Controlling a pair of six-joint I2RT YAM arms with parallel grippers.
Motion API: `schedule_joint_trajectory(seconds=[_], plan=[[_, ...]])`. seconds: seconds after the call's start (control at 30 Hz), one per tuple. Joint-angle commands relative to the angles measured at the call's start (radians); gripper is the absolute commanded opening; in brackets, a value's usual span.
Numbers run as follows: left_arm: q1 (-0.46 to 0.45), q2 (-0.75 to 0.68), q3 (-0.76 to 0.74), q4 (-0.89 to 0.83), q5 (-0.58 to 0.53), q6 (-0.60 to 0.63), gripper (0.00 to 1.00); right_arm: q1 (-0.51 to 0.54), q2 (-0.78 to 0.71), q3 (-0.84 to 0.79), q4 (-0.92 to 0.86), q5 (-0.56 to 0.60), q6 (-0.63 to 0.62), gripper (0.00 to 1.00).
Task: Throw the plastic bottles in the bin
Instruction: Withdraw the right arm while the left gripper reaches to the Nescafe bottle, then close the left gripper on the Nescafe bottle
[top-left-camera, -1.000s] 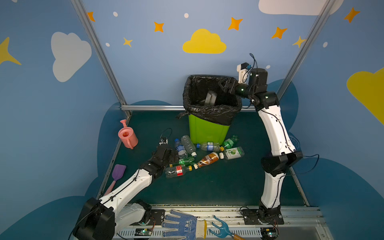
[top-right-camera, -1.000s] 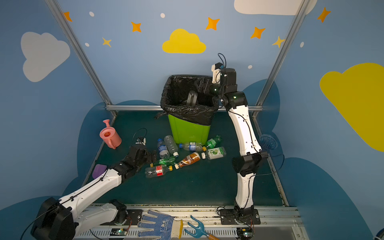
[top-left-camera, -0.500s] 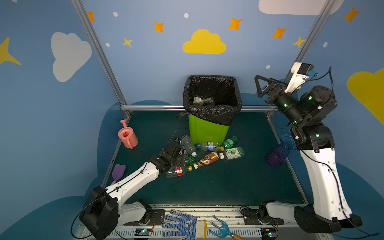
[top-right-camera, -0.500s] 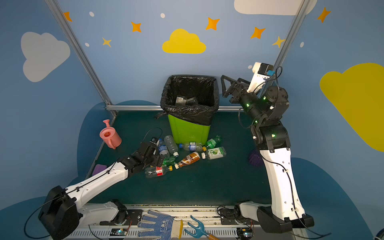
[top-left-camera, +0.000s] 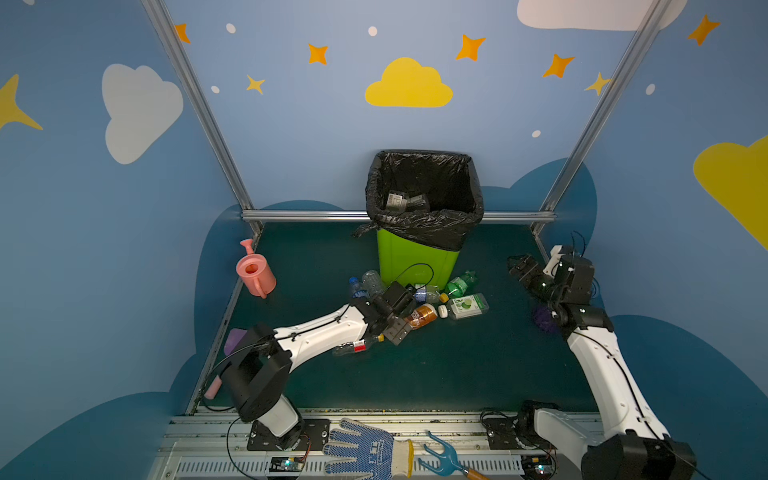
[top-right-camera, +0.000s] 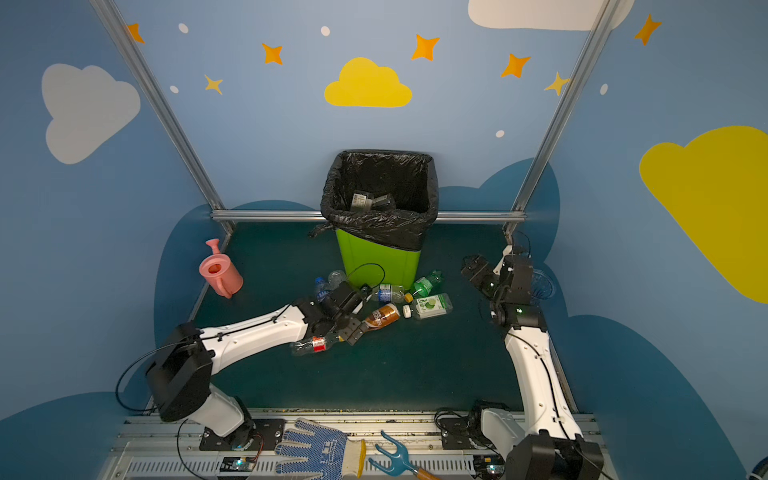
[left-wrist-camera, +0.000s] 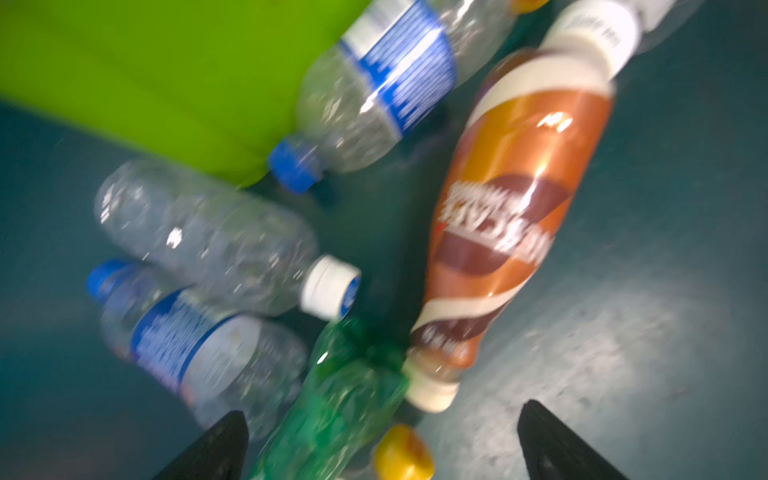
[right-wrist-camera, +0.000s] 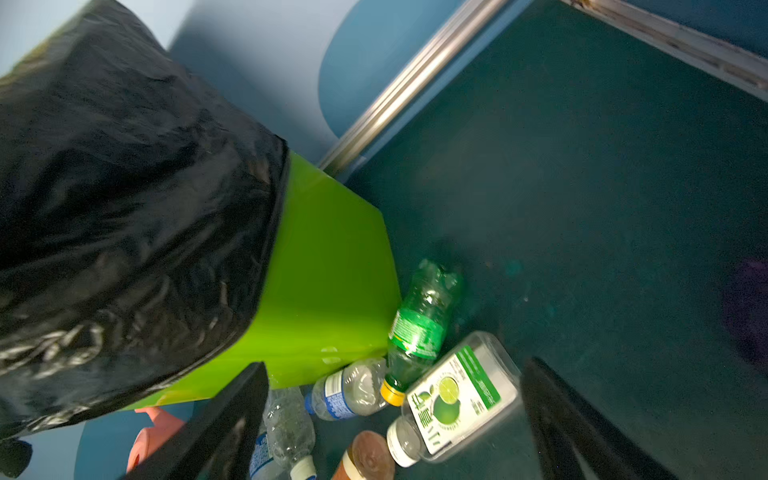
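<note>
The lime-green bin (top-left-camera: 415, 266) (top-right-camera: 376, 262) with its black bag stands at the back middle, and bottles (top-left-camera: 405, 201) lie inside it. Several plastic bottles lie on the floor in front of it: a brown one (top-left-camera: 422, 316) (left-wrist-camera: 511, 199), a green one (top-left-camera: 459, 284) (right-wrist-camera: 419, 320), a lime-labelled clear one (top-left-camera: 465, 306) (right-wrist-camera: 457, 395) and a red-labelled one (top-left-camera: 357, 345). My left gripper (top-left-camera: 401, 326) (left-wrist-camera: 382, 440) is open low over the pile, with a green bottle (left-wrist-camera: 336, 407) and a yellow cap (left-wrist-camera: 403, 455) between its fingers. My right gripper (top-left-camera: 519, 266) (right-wrist-camera: 395, 419) hangs open and empty to the right of the bin.
A pink watering can (top-left-camera: 254, 272) stands at the left floor edge, with a purple scoop (top-left-camera: 235, 338) nearer the front. A purple vase (top-left-camera: 542, 320) sits behind the right arm. A blue dotted glove (top-left-camera: 361, 449) and a blue hand fork (top-left-camera: 442, 457) lie on the front rail.
My right arm has swung from over the bin down to the right side, its gripper empty. My left gripper has moved right, in over the bottle pile.
</note>
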Motion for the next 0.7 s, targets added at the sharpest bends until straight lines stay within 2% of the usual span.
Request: schedule_joint_trajectory(seconds=[0.0, 0.13, 0.27, 0.67], plan=[[-0.014, 0.082, 0.115, -0.064, 0.067, 0.037, 1.00, -0.027, -0.056, -0.103, 0.006, -0.021, 0.045, 0.94], [-0.031, 0.202, 0.256, -0.162, 0.085, 0.061, 0.99, -0.065, -0.100, -0.192, -0.014, -0.031, 0.050, 0.94], [-0.051, 0.285, 0.331, -0.205, 0.080, 0.078, 0.98, -0.096, -0.126, -0.255, 0.005, -0.047, 0.065, 0.94], [-0.066, 0.482, 0.548, -0.331, -0.011, 0.082, 0.87, -0.136, -0.073, -0.281, 0.011, -0.093, 0.068, 0.94]])
